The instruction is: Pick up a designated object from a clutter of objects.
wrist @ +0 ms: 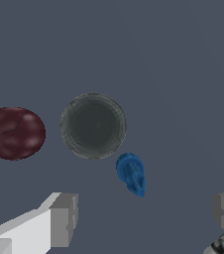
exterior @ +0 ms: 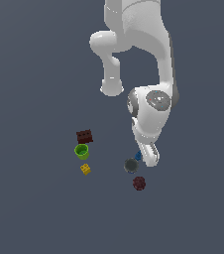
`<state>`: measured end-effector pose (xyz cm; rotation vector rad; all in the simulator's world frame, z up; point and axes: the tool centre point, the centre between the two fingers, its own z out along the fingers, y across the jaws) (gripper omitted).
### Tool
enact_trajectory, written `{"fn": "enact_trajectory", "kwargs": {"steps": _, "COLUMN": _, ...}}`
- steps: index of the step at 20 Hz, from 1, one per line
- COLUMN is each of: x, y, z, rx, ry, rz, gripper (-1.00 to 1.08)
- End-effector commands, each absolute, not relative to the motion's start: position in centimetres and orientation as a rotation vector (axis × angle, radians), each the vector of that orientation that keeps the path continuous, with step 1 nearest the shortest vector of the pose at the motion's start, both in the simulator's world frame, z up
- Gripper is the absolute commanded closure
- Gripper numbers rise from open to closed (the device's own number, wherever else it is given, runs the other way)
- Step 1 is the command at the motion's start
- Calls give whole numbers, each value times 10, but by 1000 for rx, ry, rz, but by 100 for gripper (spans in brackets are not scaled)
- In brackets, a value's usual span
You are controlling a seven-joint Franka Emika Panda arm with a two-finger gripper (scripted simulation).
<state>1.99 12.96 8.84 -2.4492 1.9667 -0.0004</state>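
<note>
Wrist view: blue item point(wrist: 131, 172) seemingly between parted jaws.

Glossy white rounded arm point(exterior: 153, 59) with a grey joint cap, white hand point(wrist: 143, 221), grey blocky fingertips point(wrist: 64, 218).

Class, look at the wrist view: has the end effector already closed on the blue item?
No. The end effector is open, its fingers wide apart, and the blue item lies free between them.

Simulated test scene — featureless slate-grey floor point(exterior: 29, 213), flatly rendered toy clutter
</note>
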Motion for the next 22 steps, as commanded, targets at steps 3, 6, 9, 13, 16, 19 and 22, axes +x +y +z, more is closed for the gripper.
{"fn": "enact_trajectory", "kwargs": {"steps": 3, "x": 19, "y": 130, "z": 72, "rx": -2449, "ry": 1969, "rz": 0, "gripper": -92}}
{"fn": "enact_trajectory", "kwargs": {"steps": 6, "x": 19, "y": 129, "z": 56, "rx": -2447, "ry": 1971, "rz": 0, "gripper": -92}}
{"fn": "enact_trajectory", "kwargs": {"steps": 9, "x": 19, "y": 129, "z": 47, "rx": -2446, "ry": 1971, "rz": 0, "gripper": -92}}
{"fn": "enact_trajectory", "kwargs": {"steps": 13, "x": 19, "y": 130, "z": 42, "rx": -2446, "ry": 1971, "rz": 0, "gripper": -92}}
{"fn": "enact_trajectory", "kwargs": {"steps": 16, "x": 19, "y": 130, "z": 42, "rx": -2446, "ry": 1971, "rz": 0, "gripper": 108}}
{"fn": "enact_trajectory", "kwargs": {"steps": 19, "x": 19, "y": 130, "z": 42, "rx": -2446, "ry": 1971, "rz": 0, "gripper": 108}}
{"fn": "enact_trajectory", "kwargs": {"steps": 22, "x": 19, "y": 130, "z": 42, "rx": -2446, "ry": 1971, "rz": 0, "gripper": 108}}
